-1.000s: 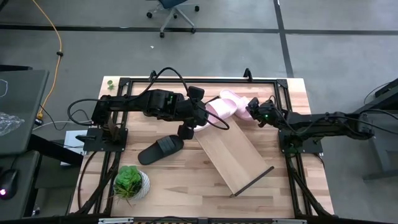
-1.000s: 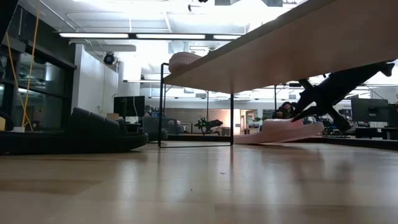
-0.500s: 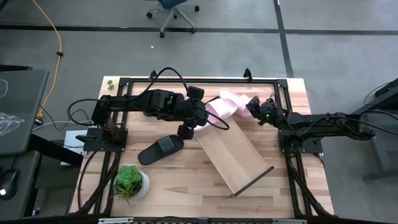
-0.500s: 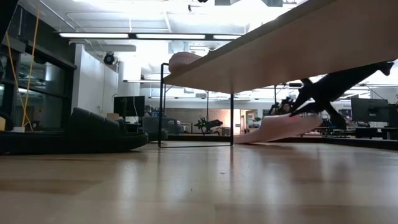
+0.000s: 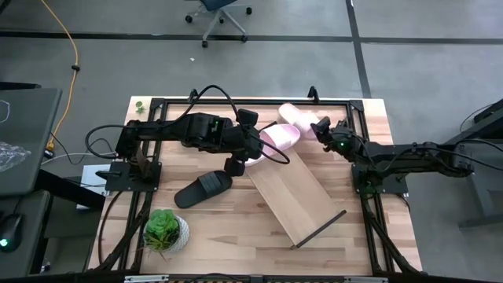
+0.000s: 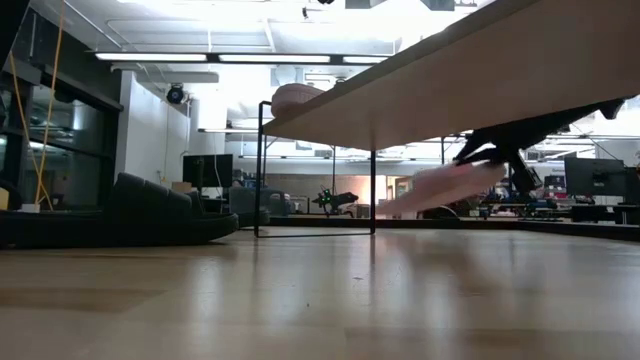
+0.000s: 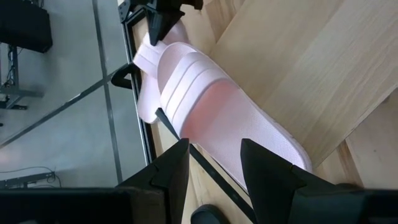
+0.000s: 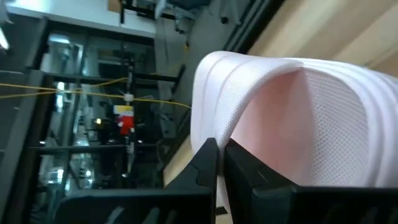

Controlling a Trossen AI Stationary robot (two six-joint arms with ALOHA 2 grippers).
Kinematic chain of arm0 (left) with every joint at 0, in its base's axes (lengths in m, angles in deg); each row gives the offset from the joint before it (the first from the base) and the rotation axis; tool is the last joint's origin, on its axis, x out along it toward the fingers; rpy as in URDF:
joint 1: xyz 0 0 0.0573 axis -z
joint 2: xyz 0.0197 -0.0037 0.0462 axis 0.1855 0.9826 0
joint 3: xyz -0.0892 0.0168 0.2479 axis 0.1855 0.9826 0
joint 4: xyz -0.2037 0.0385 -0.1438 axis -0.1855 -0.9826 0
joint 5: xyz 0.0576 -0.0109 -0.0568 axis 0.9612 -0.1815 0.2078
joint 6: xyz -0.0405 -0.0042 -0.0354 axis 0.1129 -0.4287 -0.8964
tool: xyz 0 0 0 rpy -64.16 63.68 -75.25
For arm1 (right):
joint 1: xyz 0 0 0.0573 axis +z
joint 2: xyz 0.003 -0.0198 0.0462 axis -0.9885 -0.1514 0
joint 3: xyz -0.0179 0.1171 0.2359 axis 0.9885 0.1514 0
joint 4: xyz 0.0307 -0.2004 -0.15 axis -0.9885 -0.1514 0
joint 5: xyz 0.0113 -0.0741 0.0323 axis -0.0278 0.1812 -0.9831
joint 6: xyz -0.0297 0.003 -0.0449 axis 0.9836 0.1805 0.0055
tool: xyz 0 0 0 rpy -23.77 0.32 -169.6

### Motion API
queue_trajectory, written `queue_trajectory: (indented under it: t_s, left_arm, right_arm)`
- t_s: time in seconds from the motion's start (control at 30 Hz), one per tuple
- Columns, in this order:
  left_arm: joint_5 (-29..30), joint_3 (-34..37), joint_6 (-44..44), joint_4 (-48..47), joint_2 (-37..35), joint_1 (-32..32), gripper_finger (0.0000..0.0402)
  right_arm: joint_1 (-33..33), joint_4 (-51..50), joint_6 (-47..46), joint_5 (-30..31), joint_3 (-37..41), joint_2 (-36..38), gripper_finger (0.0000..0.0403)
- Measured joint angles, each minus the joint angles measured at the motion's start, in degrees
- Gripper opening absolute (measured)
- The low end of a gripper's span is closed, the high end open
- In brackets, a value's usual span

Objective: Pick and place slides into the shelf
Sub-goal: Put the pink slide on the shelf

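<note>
The right arm is reaching in low across the far right part of the table, its right gripper [image 5: 324, 128] pinching the strap edge of a pale pink slide [image 5: 295, 115] with the fingers [image 8: 208, 163] pressed tight on it. In the low view that slide [image 6: 440, 185] is hanging tilted, apparently clear of the tabletop, though the blur makes this hard to confirm.

The left arm is stretching from the table's left side toward the middle, elbow bent, its left gripper [image 7: 214, 165] hovering over the upper end of the shelf [image 5: 293, 193]. Its 2 fingers [image 7: 264, 168] are standing slightly apart, empty, just above a second pink slide [image 7: 211, 118] that is lying on the shelf's upper end, its toe near the dark frame rail.

The shelf is sitting diagonally on the wooden table [image 5: 236, 236], one dark end rim toward the near right. 1 black slide [image 5: 202, 187] is resting on the table left of the shelf, with a potted plant [image 5: 165, 230] nearer the front edge.
</note>
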Motion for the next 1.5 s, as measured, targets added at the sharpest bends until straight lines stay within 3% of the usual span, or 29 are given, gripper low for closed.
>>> queue_trajectory:
  t_s: [0.53,1.07,1.5]
  left_arm:
    - [1.45,0.0,0.63,-0.56,0.0,0.0,0.0133]
    - [1.94,0.0,-0.04,-2.94,-1.51,-2.71,0.0133]
    - [1.68,0.0,0.12,-2.96,-1.49,-3.08,0.0133]
  right_arm:
    - [0.0,0.13,8.08,4.54,0.0,12.01,0.0]
    - [-0.55,-0.05,17.87,-0.51,-1.33,25.25,0.0]
    - [-8.66,-5.74,19.49,-20.47,-8.71,26.26,0.0]
